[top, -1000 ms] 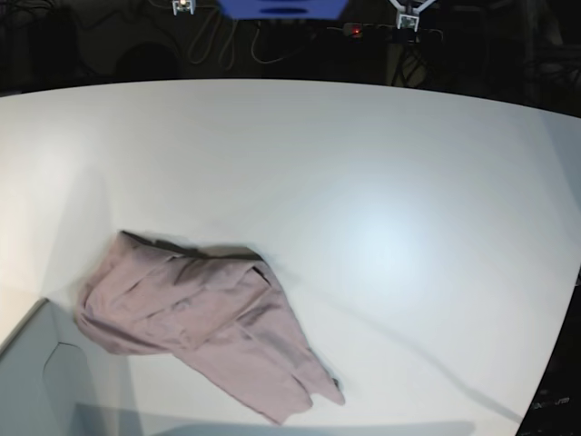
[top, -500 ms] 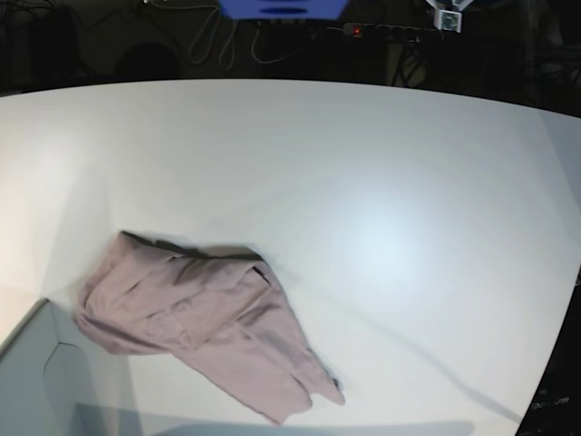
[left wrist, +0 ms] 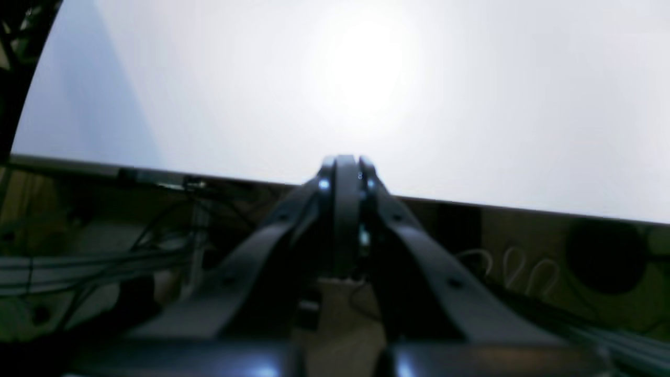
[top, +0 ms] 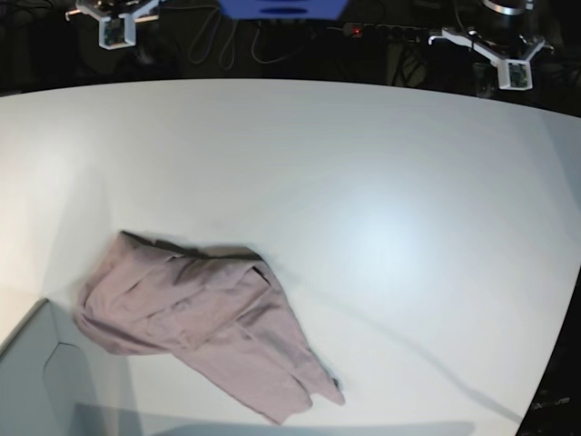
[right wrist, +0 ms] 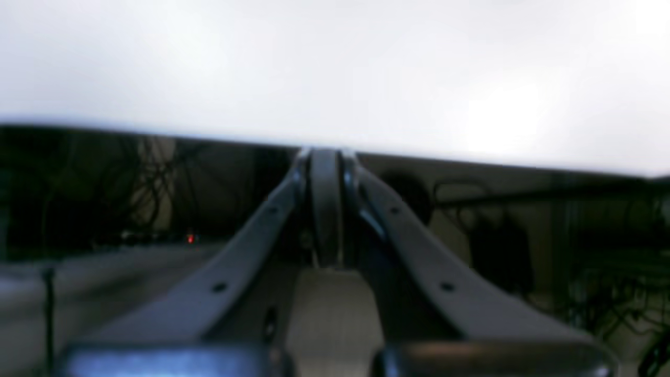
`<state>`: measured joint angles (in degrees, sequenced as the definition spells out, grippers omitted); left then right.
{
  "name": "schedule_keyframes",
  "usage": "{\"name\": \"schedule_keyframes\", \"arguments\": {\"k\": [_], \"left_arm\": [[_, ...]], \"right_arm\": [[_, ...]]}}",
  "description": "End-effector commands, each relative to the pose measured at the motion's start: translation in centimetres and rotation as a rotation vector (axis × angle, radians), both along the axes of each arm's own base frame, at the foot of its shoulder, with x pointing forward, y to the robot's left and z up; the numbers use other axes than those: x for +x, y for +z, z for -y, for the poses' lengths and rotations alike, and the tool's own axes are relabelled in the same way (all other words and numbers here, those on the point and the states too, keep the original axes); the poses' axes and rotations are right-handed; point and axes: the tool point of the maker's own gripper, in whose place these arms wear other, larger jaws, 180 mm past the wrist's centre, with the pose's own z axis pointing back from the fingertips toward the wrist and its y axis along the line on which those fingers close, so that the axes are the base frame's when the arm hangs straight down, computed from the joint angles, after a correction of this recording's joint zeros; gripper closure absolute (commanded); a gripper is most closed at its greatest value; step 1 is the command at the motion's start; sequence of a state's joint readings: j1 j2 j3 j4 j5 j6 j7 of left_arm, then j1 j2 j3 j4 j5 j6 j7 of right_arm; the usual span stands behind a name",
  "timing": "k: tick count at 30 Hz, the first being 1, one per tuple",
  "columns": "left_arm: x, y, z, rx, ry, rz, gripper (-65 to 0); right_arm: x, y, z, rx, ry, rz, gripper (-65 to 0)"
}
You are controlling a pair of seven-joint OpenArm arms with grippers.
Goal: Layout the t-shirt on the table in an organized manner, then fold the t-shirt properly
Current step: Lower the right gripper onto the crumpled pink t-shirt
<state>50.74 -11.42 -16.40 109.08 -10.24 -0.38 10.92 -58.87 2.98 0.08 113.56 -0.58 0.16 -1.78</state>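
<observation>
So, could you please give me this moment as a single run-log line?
t-shirt: crumpled heap, near-left of table | left gripper: shut, empty, past far edge | right gripper: shut, empty, past far edge | layout: not begun

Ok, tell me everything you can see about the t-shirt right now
The t-shirt is a plain dusty pink-mauve, soft-looking fabric, lying crumpled in a bunched heap on the white table, near its front left in the base view. It is creased and folded over itself, with one part trailing out toward the front. Its left end lies by a pale grey box corner. No gripper touches it.
</observation>
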Motion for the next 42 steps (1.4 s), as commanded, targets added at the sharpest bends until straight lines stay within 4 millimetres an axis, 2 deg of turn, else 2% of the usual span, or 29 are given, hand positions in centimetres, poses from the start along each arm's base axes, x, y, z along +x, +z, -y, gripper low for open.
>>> {"name": "schedule_keyframes", "arguments": {"k": [1,3,7,10,14,16,18,22,24,28,32,36,38,42], "left_arm": [[1.4,1.5,0.1,0.007,-0.011,0.053,-0.8],[3.0,2.1,0.3,0.002,-0.011,0.065,-5.2],[5.6,2.6,0.5,-0.006,-0.009,0.090,-18.3],[7.3,3.1,0.9,-0.017,-0.026,0.120,-28.1],[10.4,4.1,3.1,-0.053,-0.146,0.146,-37.3],[11.7,4.4,4.0,-0.058,-0.204,0.131,-41.7],[12.6,4.6,4.7,-0.058,-0.247,0.118,-43.3],[12.7,4.4,5.1,-0.080,-0.239,0.107,-43.3],[11.8,3.9,3.9,-0.088,-0.177,0.094,-43.3],[9.4,2.9,1.4,-0.111,-0.024,0.069,-43.4],[7.8,2.5,-0.3,-0.104,0.051,0.049,-43.4],[7.8,2.6,-0.9,-0.094,0.061,0.052,-43.4],[7.9,2.7,-0.9,-0.092,0.060,0.055,-43.4],[9.1,3.5,-1.3,-0.076,0.046,0.082,-43.4]], "right_arm": [[1.0,1.1,-0.2,0.008,0.004,0.050,0.0],[2.5,1.5,-0.4,0.013,0.005,0.091,0.0],[5.2,1.7,-1.0,0.026,0.012,0.122,-0.6],[7.4,1.2,-1.4,0.032,0.021,0.085,-8.8],[9.8,0.7,-1.3,0.026,0.013,0.035,-22.5],[11.3,1.0,-1.2,0.024,0.011,0.045,-26.8],[12.6,1.4,-1.2,0.022,0.009,0.059,-27.7],[14.5,2.0,-1.1,0.020,0.006,0.066,-27.7],[15.8,2.5,-1.4,0.023,0.012,0.076,-27.9],[18.6,4.1,-4.0,0.031,0.101,0.112,-28.1],[20.6,5.5,-7.3,0.034,0.214,0.128,-29.4],[23.5,7.0,-8.9,0.042,0.239,0.164,-32.0],[25.3,6.7,-9.5,0.057,0.224,0.162,-32.1],[28.8,4.7,-9.5,0.027,0.224,0.114,-32.1]]}}
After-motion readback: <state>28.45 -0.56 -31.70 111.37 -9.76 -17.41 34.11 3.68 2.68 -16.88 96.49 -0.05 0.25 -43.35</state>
